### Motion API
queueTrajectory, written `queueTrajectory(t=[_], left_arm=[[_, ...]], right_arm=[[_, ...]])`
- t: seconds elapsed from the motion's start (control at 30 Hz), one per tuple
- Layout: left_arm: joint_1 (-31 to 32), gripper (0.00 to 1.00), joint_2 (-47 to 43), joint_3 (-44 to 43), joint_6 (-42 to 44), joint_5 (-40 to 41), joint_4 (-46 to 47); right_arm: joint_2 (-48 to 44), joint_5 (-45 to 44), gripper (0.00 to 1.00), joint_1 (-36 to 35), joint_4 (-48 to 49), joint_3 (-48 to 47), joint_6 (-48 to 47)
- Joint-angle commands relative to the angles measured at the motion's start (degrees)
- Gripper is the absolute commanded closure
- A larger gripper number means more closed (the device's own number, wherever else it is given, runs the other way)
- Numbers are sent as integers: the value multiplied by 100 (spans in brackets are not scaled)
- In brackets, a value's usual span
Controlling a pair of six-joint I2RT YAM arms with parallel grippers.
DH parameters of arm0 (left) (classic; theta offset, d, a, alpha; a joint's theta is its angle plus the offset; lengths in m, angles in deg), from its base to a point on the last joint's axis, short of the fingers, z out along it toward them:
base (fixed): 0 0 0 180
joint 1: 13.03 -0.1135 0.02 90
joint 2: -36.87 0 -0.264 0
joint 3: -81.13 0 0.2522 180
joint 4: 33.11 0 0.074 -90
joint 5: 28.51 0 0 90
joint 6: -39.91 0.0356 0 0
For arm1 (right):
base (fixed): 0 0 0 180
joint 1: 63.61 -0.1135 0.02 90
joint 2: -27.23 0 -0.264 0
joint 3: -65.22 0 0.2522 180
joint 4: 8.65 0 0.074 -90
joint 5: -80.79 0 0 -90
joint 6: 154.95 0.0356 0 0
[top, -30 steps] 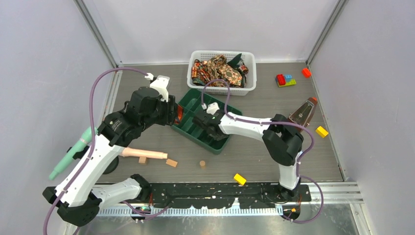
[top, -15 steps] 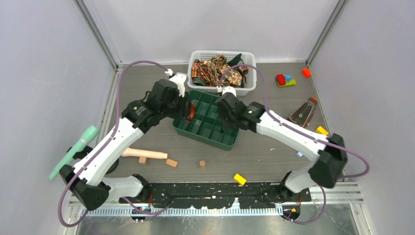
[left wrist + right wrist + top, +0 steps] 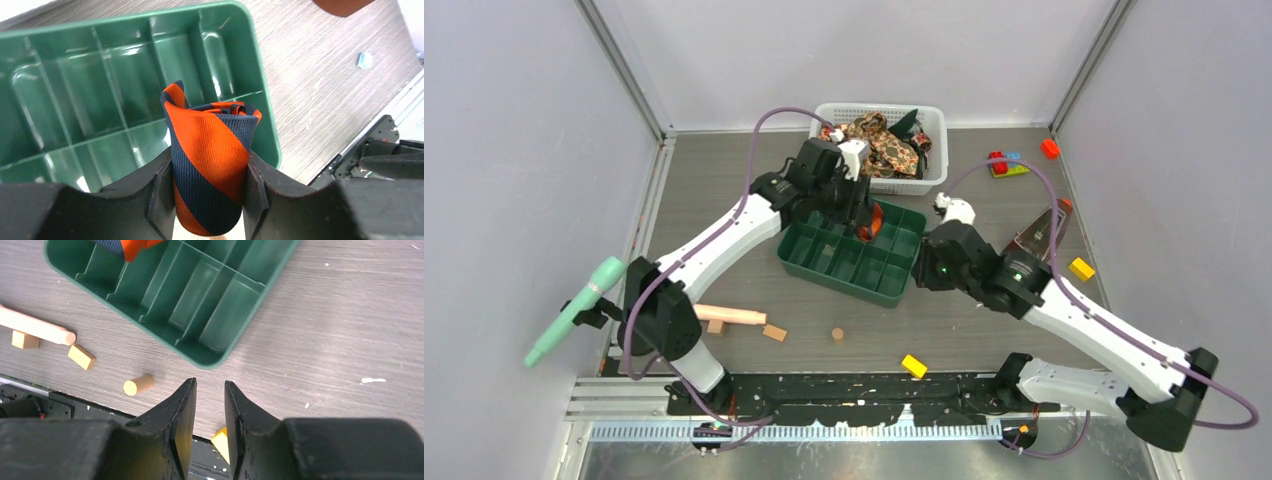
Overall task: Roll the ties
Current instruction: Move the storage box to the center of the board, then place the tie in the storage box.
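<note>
Striped tie (image 3: 210,150) (rolled) clamped in left pincer (image 3: 210,185) above tray (image 3: 75,85).

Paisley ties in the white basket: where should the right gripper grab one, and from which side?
Come straight down: the white basket's mesh walls block every side. Pinch a raised fold in the paisley heap, toward its right half, because the left arm covers the basket's left end. No pointed end shows clearly, so a fold is likely the surest hold.
</note>
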Motion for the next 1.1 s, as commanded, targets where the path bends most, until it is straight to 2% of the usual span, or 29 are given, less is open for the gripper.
queueTrajectory(t=[0.0, 0.17, 0.47, 1.07], left_arm=[[-26, 69, 458, -638, -43, -843, 679], [-27, 69, 1058, -1025, 65, -1006, 548], [-37, 70, 1823, -1654, 541, -445, -187], [-349, 71, 2198, -1630, 510, 92, 21]], right_arm=[[-982, -632, 66, -1, -229, 257, 735], [-1673, -789, 66, -1, -464, 483, 1027], [-1851, -790, 65, -1, -825, 653, 1232], [-1885, -702, 64, -1, -772, 920, 1443]])
